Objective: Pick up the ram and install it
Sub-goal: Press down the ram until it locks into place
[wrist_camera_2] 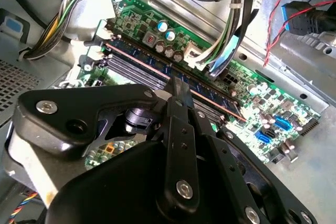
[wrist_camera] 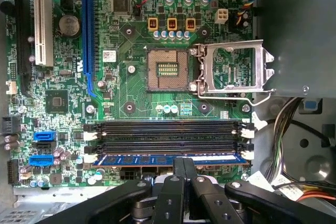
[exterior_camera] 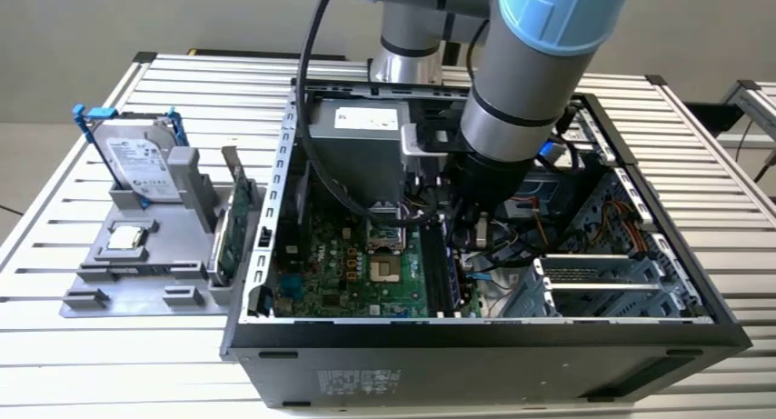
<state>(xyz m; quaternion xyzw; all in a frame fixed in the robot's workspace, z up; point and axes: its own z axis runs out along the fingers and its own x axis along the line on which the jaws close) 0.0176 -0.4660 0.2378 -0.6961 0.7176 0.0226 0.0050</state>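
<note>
The ram point(wrist_camera: 136, 159) is a thin stick with dark chips. It stands on edge in the memory slot point(wrist_camera: 168, 142) row of the motherboard point(wrist_camera: 131, 93), in the slot nearest my gripper, and it also shows in the second wrist view point(wrist_camera_2: 147, 61). My gripper point(wrist_camera: 184, 162) is shut, its two black fingers pressed together. Their tips sit on the ram's top edge near its middle point(wrist_camera_2: 176, 90). The fingers close along the stick's length, not across it. In the exterior view the gripper point(exterior_camera: 475, 242) is deep inside the open computer case point(exterior_camera: 485, 333).
The processor socket point(wrist_camera: 168, 69) lies open with its metal frame point(wrist_camera: 233, 69) swung aside. Cable bundles point(wrist_camera_2: 226, 19) hang close to the gripper. Outside the case, a grey holder point(exterior_camera: 145, 278) carries a hard drive point(exterior_camera: 140, 160), a silver processor chip point(exterior_camera: 127, 239) and a green expansion card point(exterior_camera: 238, 214).
</note>
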